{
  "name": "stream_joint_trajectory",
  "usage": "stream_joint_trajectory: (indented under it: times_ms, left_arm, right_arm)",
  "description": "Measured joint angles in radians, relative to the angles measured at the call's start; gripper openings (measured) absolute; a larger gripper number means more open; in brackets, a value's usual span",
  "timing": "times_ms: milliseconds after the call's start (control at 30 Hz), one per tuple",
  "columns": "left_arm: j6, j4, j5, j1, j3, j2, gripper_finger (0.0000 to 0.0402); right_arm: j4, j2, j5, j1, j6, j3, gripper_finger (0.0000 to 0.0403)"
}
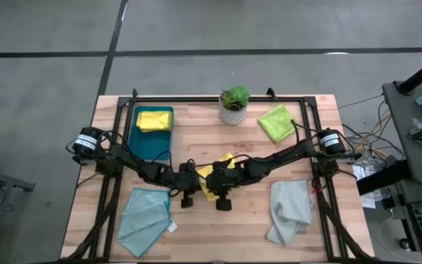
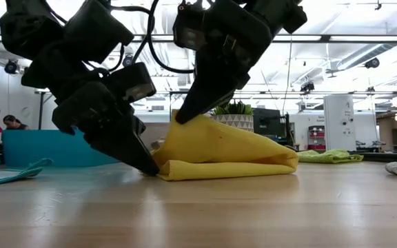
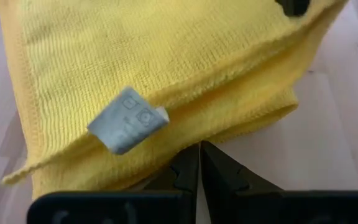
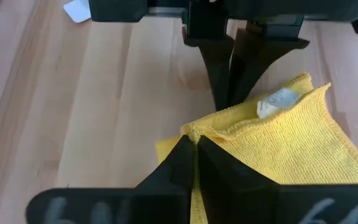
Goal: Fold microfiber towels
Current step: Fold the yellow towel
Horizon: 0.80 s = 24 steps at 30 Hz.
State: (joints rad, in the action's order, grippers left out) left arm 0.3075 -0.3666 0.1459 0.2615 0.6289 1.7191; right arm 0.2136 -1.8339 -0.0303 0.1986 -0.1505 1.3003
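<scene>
A yellow microfiber towel (image 1: 226, 160) lies partly folded at the table's middle, its bulk (image 2: 240, 155) on the wood and a grey tag (image 3: 129, 121) on its upper side. My left gripper (image 3: 199, 148) is shut low at the towel's edge by the table. My right gripper (image 4: 196, 140) is shut on a raised corner. A second yellow towel (image 1: 154, 119) rests folded in the dark teal tray (image 1: 152, 143). The lime green towel and light teal towel (image 1: 145, 218) lie fairly flat on the table, the pale grey towel crumpled. My left gripper has its shut fingertips at the towel's lower edge (image 3: 185, 146), slanting down from the table's left. That edge (image 2: 163, 171) stays down on the wood; how many layers sit between the tips does not show. My right gripper pinches a hemmed corner of the towel (image 4: 190, 129) between its two fingertips, slanting down from the table's right. The corner (image 2: 179, 118) stands lifted into a peak, and the cloth slopes from it down to the folded part on the table.
A potted plant (image 1: 234, 103) stands at the far middle, between the tray and the lime green towel. A black frame (image 1: 218, 95) runs along the table's far edge and sides. Bare wood lies near the front edge between the teal and grey towels.
</scene>
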Motion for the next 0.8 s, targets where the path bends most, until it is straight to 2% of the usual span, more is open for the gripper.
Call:
stream_joint_trajectory:
  times_ms: [133, 333, 600, 800]
  left_arm:
    - [0.002, -0.002, -0.005, 0.000, 0.000, 0.000, 0.0005]
    - [0.030, 0.016, -0.014, 0.000, 0.001, -0.006, 0.0012]
    - [0.056, 0.158, -0.036, 0.000, 0.006, -0.076, 0.0079]
    - [0.053, 0.257, -0.041, 0.000, 0.026, -0.185, 0.0103]
  right_arm:
    - [-0.046, -0.017, -0.003, 0.002, -0.007, -0.005, 0.0033]
    - [-0.074, -0.082, -0.053, 0.006, 0.003, -0.004, 0.0088]
    - [-0.077, -0.051, -0.056, 0.006, 0.008, 0.000, 0.0154]
    - [-0.030, -0.004, -0.046, 0.006, 0.051, 0.002, 0.0163]
